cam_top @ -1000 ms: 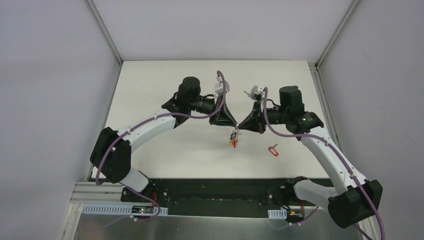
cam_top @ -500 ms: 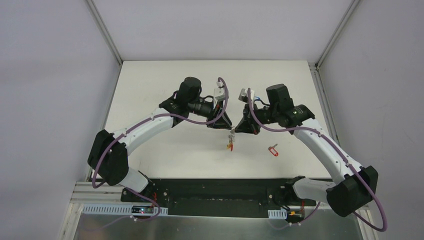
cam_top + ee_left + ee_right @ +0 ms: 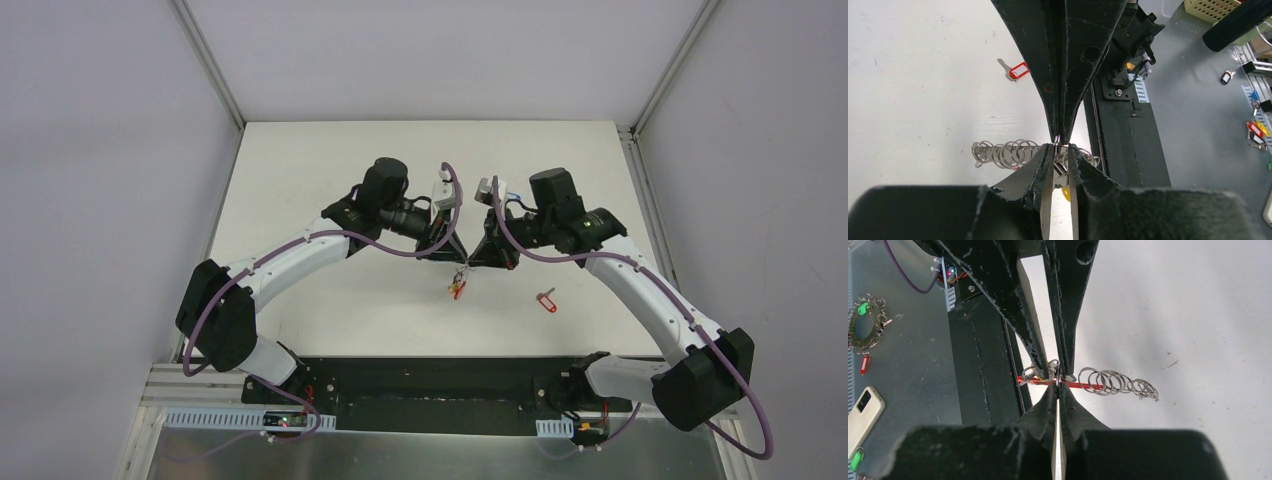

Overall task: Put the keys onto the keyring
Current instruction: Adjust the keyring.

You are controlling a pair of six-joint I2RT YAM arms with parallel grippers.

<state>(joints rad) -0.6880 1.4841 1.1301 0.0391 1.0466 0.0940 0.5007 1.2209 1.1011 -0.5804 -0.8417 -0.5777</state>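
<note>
Pinching the keyring (image 3: 1078, 385), right jaws steady it; left jaws' grip I cannot tell. Some keys (image 3: 458, 288) seem threaded; red-tagged key (image 3: 545, 300) at four o'clock is not yet on.

One keyring (image 3: 461, 277), one loose red-tagged key (image 3: 546, 300), one left arm (image 3: 300, 250), one right arm (image 3: 640, 290)

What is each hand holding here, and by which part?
Right hand pinches the keyring beside its metal clips. Left hand flanks the same spot; grip unclear.
</note>
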